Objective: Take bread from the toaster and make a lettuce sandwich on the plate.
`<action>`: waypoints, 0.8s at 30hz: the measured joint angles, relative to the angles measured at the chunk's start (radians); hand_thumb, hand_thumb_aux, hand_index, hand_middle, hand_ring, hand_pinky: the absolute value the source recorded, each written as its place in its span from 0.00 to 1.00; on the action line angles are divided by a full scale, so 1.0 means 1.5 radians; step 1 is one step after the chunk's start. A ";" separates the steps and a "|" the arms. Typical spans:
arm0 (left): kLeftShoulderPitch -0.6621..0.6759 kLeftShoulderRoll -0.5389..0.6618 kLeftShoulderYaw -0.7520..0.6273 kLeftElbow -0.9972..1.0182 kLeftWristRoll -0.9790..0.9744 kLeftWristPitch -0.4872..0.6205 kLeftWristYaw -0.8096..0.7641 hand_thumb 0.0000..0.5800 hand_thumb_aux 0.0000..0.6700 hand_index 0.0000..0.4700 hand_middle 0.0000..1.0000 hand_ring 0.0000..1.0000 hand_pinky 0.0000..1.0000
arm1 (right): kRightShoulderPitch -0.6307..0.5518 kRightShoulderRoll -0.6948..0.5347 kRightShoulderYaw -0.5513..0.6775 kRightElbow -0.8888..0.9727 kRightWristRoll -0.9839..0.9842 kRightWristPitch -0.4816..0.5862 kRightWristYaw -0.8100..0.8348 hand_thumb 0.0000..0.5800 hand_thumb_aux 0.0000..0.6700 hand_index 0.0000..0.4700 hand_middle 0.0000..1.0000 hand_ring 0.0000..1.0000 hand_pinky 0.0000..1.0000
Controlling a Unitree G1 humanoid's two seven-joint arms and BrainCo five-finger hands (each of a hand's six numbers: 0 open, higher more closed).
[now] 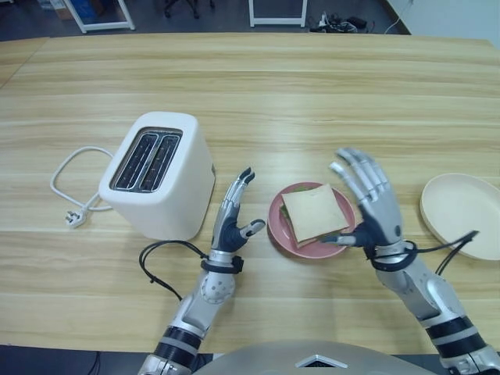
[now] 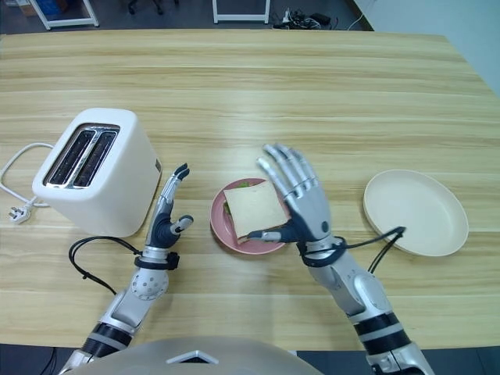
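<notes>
A white two-slot toaster (image 1: 160,173) stands at the left of the wooden table, both slots dark. To its right a pink plate (image 1: 283,229) carries a sandwich (image 1: 314,213): a pale bread slice on top, with a bit of green lettuce showing at the far edge. My left hand (image 1: 235,215) stands open and upright between the toaster and the plate, holding nothing. At the plate's right rim is my right hand (image 1: 369,201), open with fingers spread upward and its thumb lying near the sandwich's front corner.
A cream plate (image 1: 462,213) lies at the right edge of the table. The toaster's white cord and plug (image 1: 70,190) trail off to the left. Black cables loop from both wrists onto the table. Bare table stretches behind the toaster.
</notes>
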 measured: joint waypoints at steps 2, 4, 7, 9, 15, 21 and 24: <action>0.026 0.026 0.019 -0.041 0.012 0.048 -0.046 1.00 1.00 1.00 1.00 1.00 1.00 | 0.043 -0.010 -0.048 -0.024 0.042 0.031 0.062 1.00 1.00 1.00 1.00 1.00 1.00; 0.056 0.060 0.046 -0.084 0.025 0.133 -0.115 1.00 1.00 1.00 1.00 1.00 1.00 | 0.108 -0.040 -0.098 -0.027 0.046 0.093 0.136 1.00 1.00 1.00 1.00 1.00 1.00; 0.092 0.083 0.068 -0.124 0.030 0.241 -0.196 1.00 1.00 1.00 1.00 1.00 1.00 | 0.186 -0.066 -0.141 -0.018 0.030 0.157 0.210 1.00 1.00 1.00 1.00 1.00 1.00; 0.109 0.089 0.066 -0.136 0.048 0.291 -0.232 1.00 1.00 1.00 1.00 1.00 1.00 | 0.229 -0.079 -0.141 -0.003 0.009 0.184 0.254 1.00 1.00 1.00 1.00 1.00 1.00; 0.087 0.073 0.010 -0.142 0.090 0.332 -0.268 1.00 1.00 1.00 1.00 1.00 1.00 | 0.232 -0.064 -0.042 0.022 -0.065 0.189 0.312 1.00 1.00 1.00 1.00 1.00 1.00; 0.047 0.035 -0.047 -0.109 0.118 0.333 -0.267 1.00 1.00 1.00 1.00 1.00 1.00 | 0.167 -0.022 0.044 0.047 -0.113 0.185 0.309 1.00 1.00 1.00 1.00 1.00 1.00; 0.005 0.006 -0.078 -0.069 0.136 0.329 -0.256 1.00 1.00 1.00 1.00 1.00 1.00 | 0.119 -0.008 0.071 0.080 -0.129 0.185 0.297 1.00 1.00 1.00 1.00 1.00 1.00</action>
